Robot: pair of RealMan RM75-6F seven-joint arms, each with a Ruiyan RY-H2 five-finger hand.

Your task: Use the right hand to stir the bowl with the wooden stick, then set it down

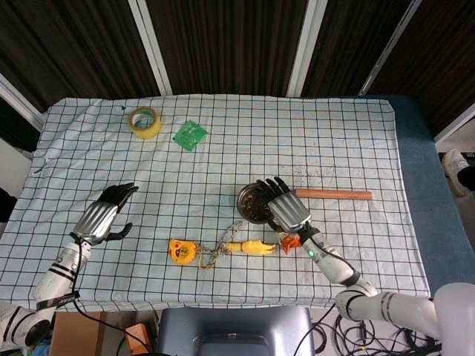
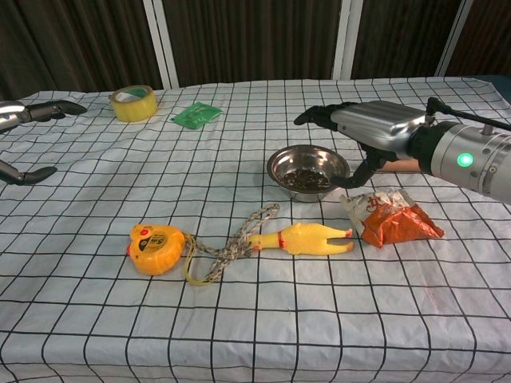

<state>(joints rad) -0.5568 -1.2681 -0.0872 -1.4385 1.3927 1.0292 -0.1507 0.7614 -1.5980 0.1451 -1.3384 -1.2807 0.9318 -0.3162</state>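
The metal bowl (image 2: pixel 308 171) sits near the middle of the checked tablecloth (image 1: pixel 223 282) and holds a dark, crumbly layer across its bottom, while the wooden stick (image 1: pixel 333 194) lies flat on the cloth just to its right, untouched. The right hand (image 2: pixel 369 125) hovers over the bowl's right rim with its fingers spread and holding nothing. The left hand (image 1: pixel 103 215) hovers well apart at the left edge, fingers likewise apart and empty.

a robot lab bench: checked cloth (image 1: pixel 223 111) over a table; dark panelled wall (image 1: pixel 223 37); loose cables (image 1: pixel 371 337) below
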